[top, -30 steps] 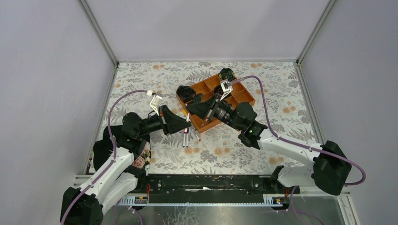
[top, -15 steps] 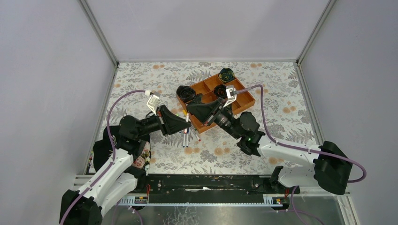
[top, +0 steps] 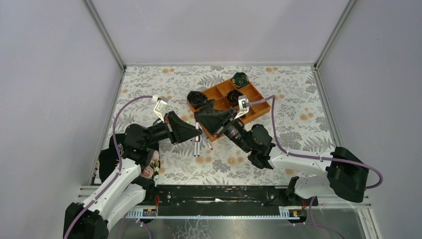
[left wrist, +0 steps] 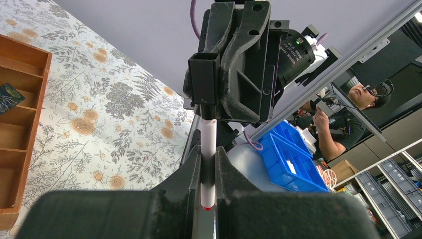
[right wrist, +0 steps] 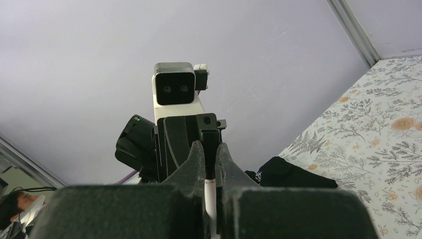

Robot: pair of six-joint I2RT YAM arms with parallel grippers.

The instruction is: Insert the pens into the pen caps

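Note:
A white pen (left wrist: 208,134) with a red end stands between the fingers of my left gripper (left wrist: 208,154), which is shut on it. The barrel runs straight up into the tips of my right gripper (left wrist: 208,107). In the right wrist view, my right gripper (right wrist: 210,149) is shut on a white barrel (right wrist: 210,194) whose black end points at the left gripper. Whether this is one piece or two joined I cannot tell. From above, both grippers (top: 197,124) meet tip to tip above the table. Several more pens (top: 197,147) lie below them. No pen caps can be made out.
An orange wooden tray (top: 259,94) with compartments sits behind the right gripper. Dark fabric rolls lie at its left corner (top: 197,98), inside it (top: 234,97) and behind it (top: 240,78). A dark bundle (top: 107,162) lies by the left arm's base.
The right arm's wrist and forearm have swung toward the near side, while its fingertips stayed by the left gripper. The left arm has hardly moved. Both grippers stayed shut.

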